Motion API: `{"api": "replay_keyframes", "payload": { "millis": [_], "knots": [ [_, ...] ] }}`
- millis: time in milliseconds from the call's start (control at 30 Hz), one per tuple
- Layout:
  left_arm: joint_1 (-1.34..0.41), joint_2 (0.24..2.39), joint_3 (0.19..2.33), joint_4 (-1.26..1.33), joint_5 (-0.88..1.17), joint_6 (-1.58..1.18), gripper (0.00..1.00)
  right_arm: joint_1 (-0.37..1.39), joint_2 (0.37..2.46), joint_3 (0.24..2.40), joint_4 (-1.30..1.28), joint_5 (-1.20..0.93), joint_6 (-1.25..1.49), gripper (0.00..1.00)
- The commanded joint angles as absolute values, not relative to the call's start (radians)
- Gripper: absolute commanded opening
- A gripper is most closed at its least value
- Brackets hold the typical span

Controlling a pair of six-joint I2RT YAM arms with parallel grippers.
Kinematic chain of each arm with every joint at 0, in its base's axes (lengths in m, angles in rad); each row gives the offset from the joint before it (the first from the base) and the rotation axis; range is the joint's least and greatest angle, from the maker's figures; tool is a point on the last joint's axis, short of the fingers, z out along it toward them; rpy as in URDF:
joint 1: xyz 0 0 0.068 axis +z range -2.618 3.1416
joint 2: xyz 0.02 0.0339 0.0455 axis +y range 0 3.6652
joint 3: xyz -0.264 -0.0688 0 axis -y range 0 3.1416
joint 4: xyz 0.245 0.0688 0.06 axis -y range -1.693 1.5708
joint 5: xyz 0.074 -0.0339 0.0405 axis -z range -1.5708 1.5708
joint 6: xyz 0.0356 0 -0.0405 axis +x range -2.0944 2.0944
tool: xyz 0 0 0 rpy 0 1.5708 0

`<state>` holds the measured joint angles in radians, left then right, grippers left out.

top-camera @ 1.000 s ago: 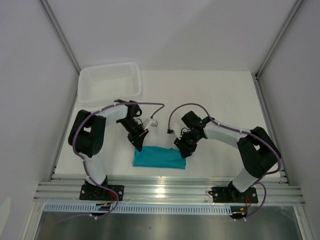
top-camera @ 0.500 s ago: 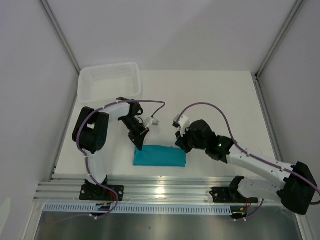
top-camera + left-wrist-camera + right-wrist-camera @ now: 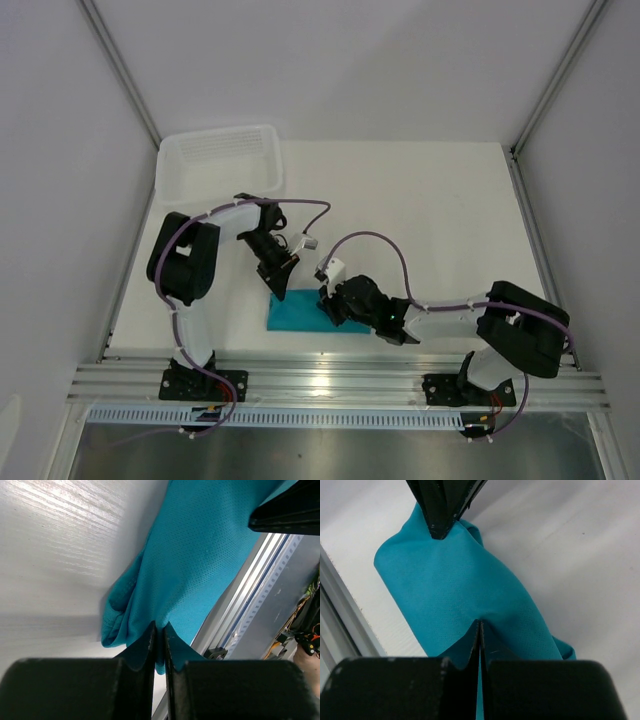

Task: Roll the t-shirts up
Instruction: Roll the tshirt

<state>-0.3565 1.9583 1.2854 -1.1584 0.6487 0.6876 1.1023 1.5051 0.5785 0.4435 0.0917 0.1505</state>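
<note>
1. A teal t-shirt point(image 3: 295, 312), folded into a compact oblong bundle, is seen lying on the white tabletop point(image 3: 420, 200) near its front edge, between the two arms
2. The left end effector point(image 3: 160, 630) is pressed almost together at the bundle's left end, with a fold of teal cloth pinched between its fingers
3. The right end effector point(image 3: 480, 625) is closed tight on the bundle's upper surface, with no cloth nipped between its fingers
4. A white plastic tray point(image 3: 162, 170) is set at the far left corner, well apart from the shirt
</note>
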Motion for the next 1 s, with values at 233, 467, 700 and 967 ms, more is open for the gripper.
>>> {"api": "replay_keyframes", "payload": {
  "millis": [233, 467, 700, 967],
  "knots": [
    [-0.344, 1.934, 1.313, -1.137, 0.612, 0.661, 0.35, 1.051, 1.597, 0.595, 0.566, 0.114, 0.253, 0.0],
    [-0.331, 1.882, 1.33, -1.114, 0.597, 0.646, 0.41, 1.009, 1.624, 0.56, 0.644, 0.064, 0.327, 0.0],
    [-0.275, 1.758, 1.355, -1.069, 0.626, 0.58, 0.44, 0.991, 1.655, 0.565, 0.666, 0.041, 0.367, 0.0],
    [-0.316, 1.537, 1.22, -0.893, 0.583, 0.501, 0.36, 0.98, 1.669, 0.563, 0.675, 0.044, 0.393, 0.0]
  ]
}}
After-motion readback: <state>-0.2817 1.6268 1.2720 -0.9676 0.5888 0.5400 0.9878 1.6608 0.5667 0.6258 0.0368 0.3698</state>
